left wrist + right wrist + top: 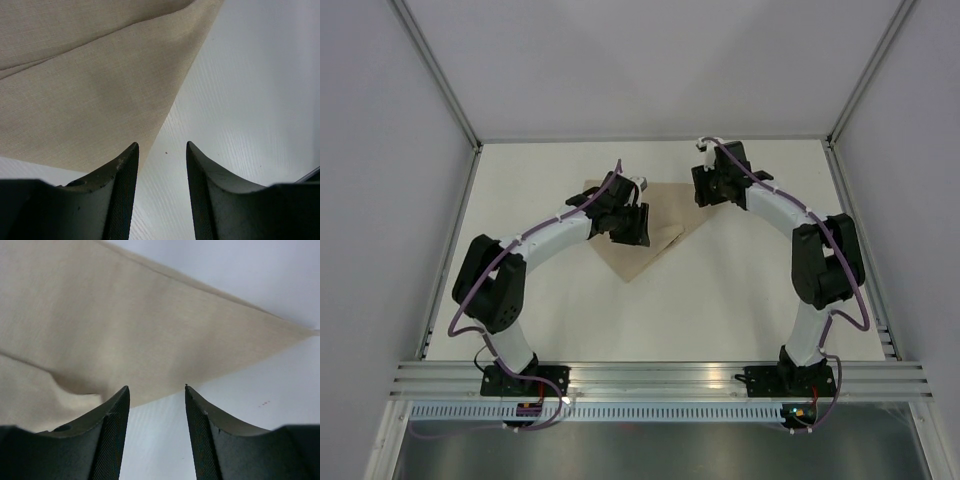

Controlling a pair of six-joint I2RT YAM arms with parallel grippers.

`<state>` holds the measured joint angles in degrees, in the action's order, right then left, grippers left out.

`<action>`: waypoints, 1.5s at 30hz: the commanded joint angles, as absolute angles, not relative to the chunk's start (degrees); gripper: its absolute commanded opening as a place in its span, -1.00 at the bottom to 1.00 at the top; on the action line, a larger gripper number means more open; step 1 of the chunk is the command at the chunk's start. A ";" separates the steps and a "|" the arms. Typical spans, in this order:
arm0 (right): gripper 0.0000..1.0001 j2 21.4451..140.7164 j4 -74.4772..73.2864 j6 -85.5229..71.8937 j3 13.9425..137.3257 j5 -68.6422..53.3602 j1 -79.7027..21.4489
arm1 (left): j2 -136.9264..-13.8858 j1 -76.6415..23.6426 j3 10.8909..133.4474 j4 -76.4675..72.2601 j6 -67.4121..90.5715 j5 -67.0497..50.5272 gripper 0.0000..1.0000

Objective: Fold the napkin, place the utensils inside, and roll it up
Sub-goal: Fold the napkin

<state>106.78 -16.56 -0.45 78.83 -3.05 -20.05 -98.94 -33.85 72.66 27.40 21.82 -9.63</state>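
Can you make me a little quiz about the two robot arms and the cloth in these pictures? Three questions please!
1. True or false: the left gripper is shut on the napkin.
2. Seen from above, what shape is the napkin in? A) a flat square B) a folded triangle C) a rolled-up tube
3. Fill in the missing word: in its own wrist view, the right gripper has its jaws ____, with nothing between them.

Key: 1) False. Its jaws stand apart and the cloth edge lies ahead of them, not in between. 2) B. 3) open.
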 commanded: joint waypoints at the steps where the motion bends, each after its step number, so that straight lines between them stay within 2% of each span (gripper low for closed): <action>1: 0.09 110.21 -21.09 -4.48 82.96 -9.30 -14.43 | -100.28 -34.63 75.67 24.96 23.29 -11.25 -0.04; 7: 0.09 117.41 -22.85 -9.84 89.28 -18.35 -3.88 | -100.99 -34.72 74.97 24.00 23.64 -11.07 -0.03; 12: 0.16 123.39 -22.51 -11.60 92.72 -20.92 1.39 | -100.81 -34.89 74.36 23.12 23.91 -11.43 -0.03; 27: 0.28 130.60 -14.68 -22.41 93.95 -31.55 5.27 | -100.63 -35.33 73.48 22.94 24.34 -11.16 -0.04; 37: 0.20 132.80 -7.48 -29.09 91.41 -34.19 5.80 | -99.84 -35.42 72.95 22.94 24.43 -11.07 -0.04; 45: 0.01 132.63 -2.47 -31.64 89.39 -35.33 6.42 | -100.11 -35.33 72.60 23.03 24.52 -11.07 -0.04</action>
